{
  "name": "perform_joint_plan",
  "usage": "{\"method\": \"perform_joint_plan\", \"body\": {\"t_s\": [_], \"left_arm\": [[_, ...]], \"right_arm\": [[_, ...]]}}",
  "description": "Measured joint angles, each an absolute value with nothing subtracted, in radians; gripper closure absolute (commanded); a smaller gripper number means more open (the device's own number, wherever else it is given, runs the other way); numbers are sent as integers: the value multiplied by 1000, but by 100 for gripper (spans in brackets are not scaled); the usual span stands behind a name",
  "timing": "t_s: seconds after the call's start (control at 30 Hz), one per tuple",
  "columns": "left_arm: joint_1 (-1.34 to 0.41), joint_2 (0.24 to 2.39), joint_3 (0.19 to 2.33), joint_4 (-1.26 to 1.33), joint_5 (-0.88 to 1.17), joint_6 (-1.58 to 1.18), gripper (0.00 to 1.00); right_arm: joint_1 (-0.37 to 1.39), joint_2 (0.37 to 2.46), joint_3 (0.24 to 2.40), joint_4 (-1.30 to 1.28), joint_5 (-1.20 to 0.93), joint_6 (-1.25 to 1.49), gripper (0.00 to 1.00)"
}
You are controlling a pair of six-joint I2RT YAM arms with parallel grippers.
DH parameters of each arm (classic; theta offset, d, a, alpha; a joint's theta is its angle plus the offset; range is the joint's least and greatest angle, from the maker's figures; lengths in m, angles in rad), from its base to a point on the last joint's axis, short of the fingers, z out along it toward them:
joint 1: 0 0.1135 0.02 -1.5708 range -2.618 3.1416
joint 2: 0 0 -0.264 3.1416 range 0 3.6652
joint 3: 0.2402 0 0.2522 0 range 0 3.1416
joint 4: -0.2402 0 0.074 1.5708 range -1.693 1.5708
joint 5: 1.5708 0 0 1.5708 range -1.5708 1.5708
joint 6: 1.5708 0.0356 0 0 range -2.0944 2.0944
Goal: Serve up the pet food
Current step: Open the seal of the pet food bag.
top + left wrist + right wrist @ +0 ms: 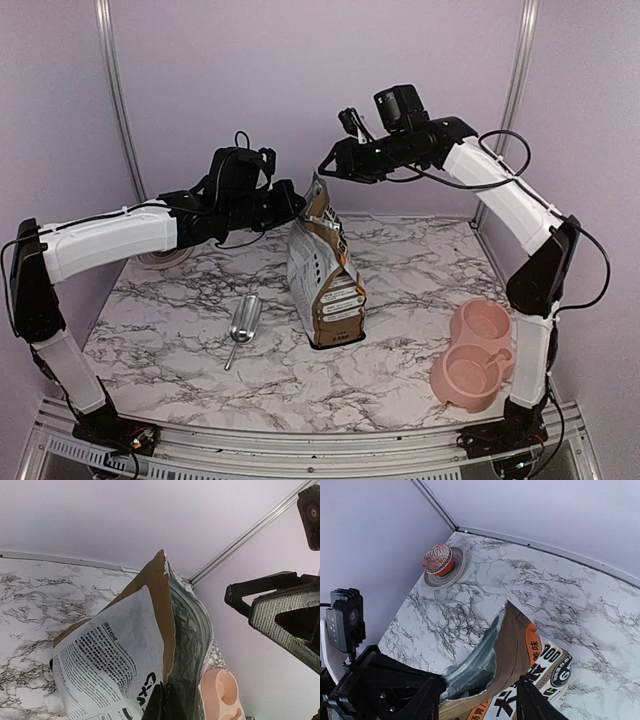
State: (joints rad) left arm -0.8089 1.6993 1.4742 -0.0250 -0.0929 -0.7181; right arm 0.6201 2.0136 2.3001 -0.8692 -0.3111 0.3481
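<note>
The pet food bag (325, 270) stood upright in the middle of the table (180, 350), its kibble hidden inside. The left gripper (296, 205) pinched its torn top edge. The right gripper (326, 168) was just short of the bag's top, jaws apart; it gripped nothing yet.

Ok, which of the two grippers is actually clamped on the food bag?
The left gripper: it is shut on the edge of the pet food bag below its torn top. The right gripper is open, its jaws just short of the bag's top.

Lilac walls (300, 80), marble-patterned tabletop (190, 375).
</note>
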Motion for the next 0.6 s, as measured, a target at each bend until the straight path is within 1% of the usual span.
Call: {"method": "perform_joint_plan", "body": {"t_s": [0.2,0.33,0.5,0.6], "left_arm": [[-809,1699,1476,-25,-93,-717,100],[-809,1700,1476,-25,-93,-715,100],[-809,1700,1476,-26,-94,-712,100],[-809,1700,1476,-27,-94,-710,100]], "right_arm": [[648,2067,2357,-865,-321,349,51],[659,2097,2362,-883,-258,346,55],[662,2111,2362,-926,-162,338,65],[664,2111,2362,-937,-126,331,73]]}}
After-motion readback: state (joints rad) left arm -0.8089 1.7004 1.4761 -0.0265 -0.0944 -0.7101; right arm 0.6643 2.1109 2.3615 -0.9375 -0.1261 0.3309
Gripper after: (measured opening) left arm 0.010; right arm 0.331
